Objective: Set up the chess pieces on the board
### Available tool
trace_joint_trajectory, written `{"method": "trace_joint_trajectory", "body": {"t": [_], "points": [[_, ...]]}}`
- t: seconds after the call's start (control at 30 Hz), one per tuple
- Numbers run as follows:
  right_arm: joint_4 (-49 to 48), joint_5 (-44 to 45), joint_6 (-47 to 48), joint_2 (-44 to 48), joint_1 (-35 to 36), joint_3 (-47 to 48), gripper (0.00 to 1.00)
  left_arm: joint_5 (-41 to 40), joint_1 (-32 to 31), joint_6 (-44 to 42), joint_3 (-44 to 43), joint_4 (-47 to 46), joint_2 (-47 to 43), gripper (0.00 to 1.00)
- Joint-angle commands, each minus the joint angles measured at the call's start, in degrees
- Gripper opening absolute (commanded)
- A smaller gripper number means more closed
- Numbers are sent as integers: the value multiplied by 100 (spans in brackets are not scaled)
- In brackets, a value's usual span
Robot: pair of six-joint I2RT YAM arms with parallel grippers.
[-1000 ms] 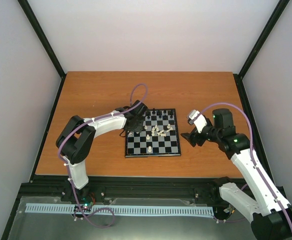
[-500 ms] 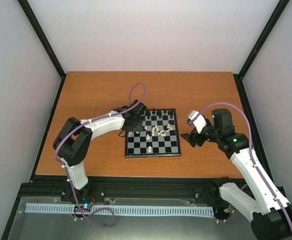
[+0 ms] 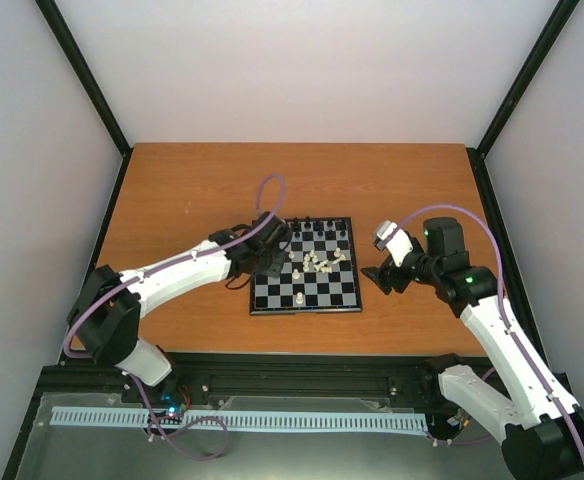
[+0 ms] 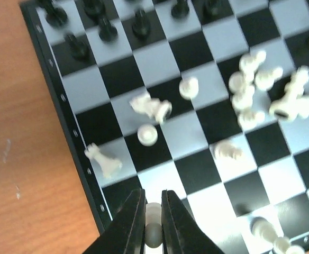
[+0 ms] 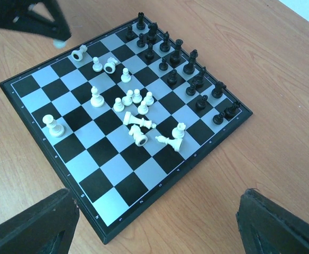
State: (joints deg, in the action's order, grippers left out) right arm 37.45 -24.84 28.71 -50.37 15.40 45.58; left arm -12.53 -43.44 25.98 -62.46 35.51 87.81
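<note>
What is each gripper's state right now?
Left gripper: shut on a cream-white chess piece.
Right gripper: open, holding nothing.

The small square checked chessboard (image 3: 324, 296) lies on the orange-brown wooden table (image 3: 192, 190). Black chess pieces (image 3: 320, 229) line its far edge. Cream-white chess pieces (image 3: 315, 263) lie mid-board, one between the left gripper's (image 4: 153, 203) fingers over its left edge.

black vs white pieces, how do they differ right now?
Black pieces line one edge of the board in two rows; white pieces lie scattered mid-board. Black mostly stand; several white are toppled. No black is held; the left gripper pinches one white piece. Some toppled white ones lie across more than one square.
</note>
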Motion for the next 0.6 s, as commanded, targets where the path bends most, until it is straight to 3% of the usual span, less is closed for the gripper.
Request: {"method": "trace_joint_trajectory", "body": {"t": [0.0,0.57], "points": [[-107,-53,60,-23,-34,-41,83,-117,-172,190,294,362,-105,8],[-105,-66,70,-23,-29,-58,84,25,-173,260,578,100,274,8]]}}
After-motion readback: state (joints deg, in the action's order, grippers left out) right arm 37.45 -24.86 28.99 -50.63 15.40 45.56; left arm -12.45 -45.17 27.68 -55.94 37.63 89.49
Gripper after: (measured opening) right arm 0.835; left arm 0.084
